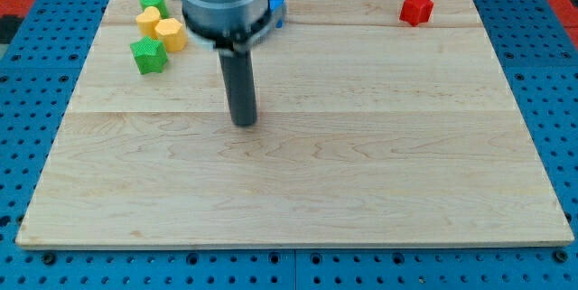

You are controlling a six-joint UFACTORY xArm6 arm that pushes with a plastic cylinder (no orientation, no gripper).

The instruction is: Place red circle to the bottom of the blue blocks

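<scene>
- The pale wooden desk (298, 191) lies bare across the view's bottom half, grain running sideways, ringed by a blue perforated surround (560, 100)
- My tip (245, 124) rests near the middle, apart from every block; a plain dark rod, no gripper, holding nothing
- At the view's top left cluster a green star (148, 56), two yellow blocks (163, 28) and a green block (153, 2)
- A blue block (276, 7) is mostly hidden behind the arm; no red circle is visible, only a red star (416, 8) at top right
</scene>
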